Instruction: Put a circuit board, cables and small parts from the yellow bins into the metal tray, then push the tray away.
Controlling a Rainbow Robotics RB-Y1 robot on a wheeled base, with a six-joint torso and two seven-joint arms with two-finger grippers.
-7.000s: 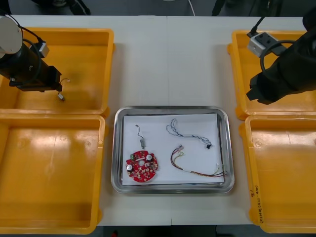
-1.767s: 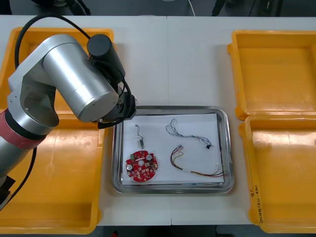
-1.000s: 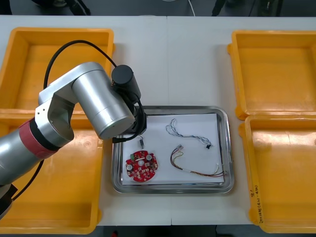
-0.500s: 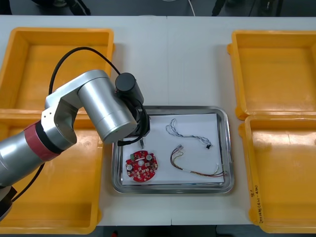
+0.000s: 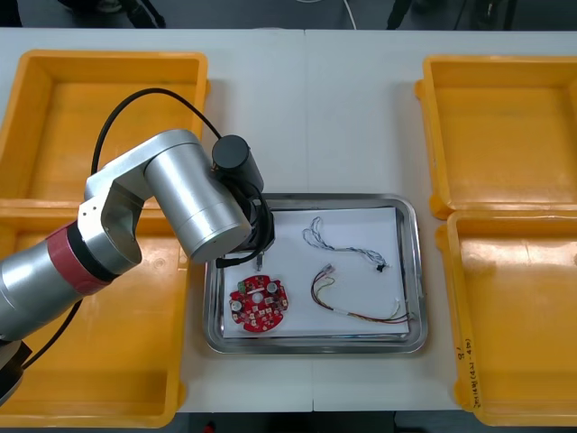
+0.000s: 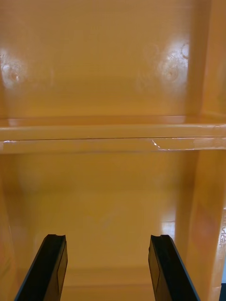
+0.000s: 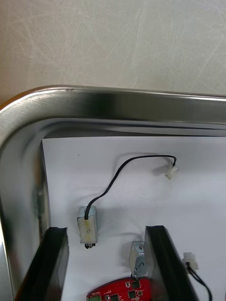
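1. In the lower left of the tray (image 5: 420,271) the board (image 5: 259,304) lies flat. The red-yellow cable (image 5: 347,312) lies lower right.
2. Just above the board, the left arm (image 5: 189,198) holds the left jaws low over the tray, released and grasping nothing. One part (image 7: 138,259) lies between them, just beside one jaw. A second part (image 7: 87,225) lies beyond.
3. A white plug (image 7: 189,258) lies just outside that jaw. Rising crookedly could snag its lead and drag the part out.
4. The blue-white cable (image 5: 347,248) lies in the tray's upper middle.
5. The right jaws hang released over a bin (image 6: 113,70).
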